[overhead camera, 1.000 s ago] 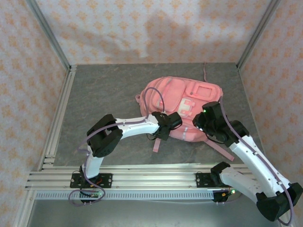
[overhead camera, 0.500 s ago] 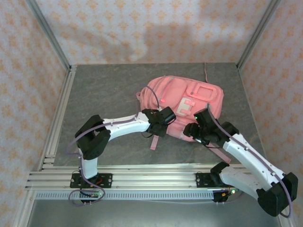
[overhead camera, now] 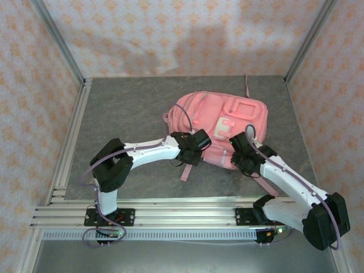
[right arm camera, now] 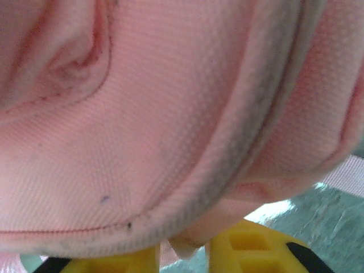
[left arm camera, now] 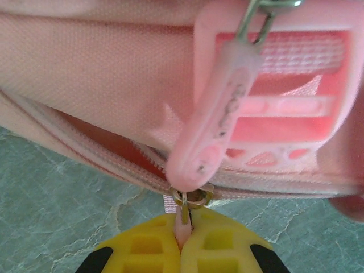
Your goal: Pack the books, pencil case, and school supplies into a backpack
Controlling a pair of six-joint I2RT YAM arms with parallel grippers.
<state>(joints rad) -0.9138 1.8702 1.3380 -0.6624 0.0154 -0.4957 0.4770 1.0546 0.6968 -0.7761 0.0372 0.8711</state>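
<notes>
Two risks: the left gripper, pinched shut on the slim pink zipper tab, may slip off, or the large pink fabric backpack at two o'clock on the grey table drags, with the right gripper not clearly holding its fabric.

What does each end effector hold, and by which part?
The left end effector pinches the thin pink tab on the backpack's zipper slider. A fold of backpack fabric sits between the right end effector's fingers; a firm hold cannot be told.
</notes>
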